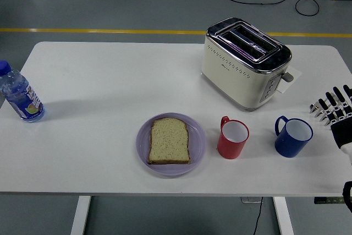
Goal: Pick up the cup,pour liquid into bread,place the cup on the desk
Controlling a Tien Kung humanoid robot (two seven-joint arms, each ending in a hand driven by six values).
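Note:
A red cup (233, 138) stands upright on the white table, right of a purple plate (197, 136) that carries a slice of bread (169, 141). A blue cup (293, 136) stands upright further right, handle to its left. My right hand (333, 107) hovers at the table's right edge, just right of the blue cup and apart from it, fingers spread and holding nothing. No liquid can be made out inside either cup. The left arm does not show.
A cream toaster (245, 61) stands behind the cups, with a white paper (290, 76) by its right side. A water bottle (20, 95) with a blue cap stands at the far left edge. Cables lie on the floor beyond the table.

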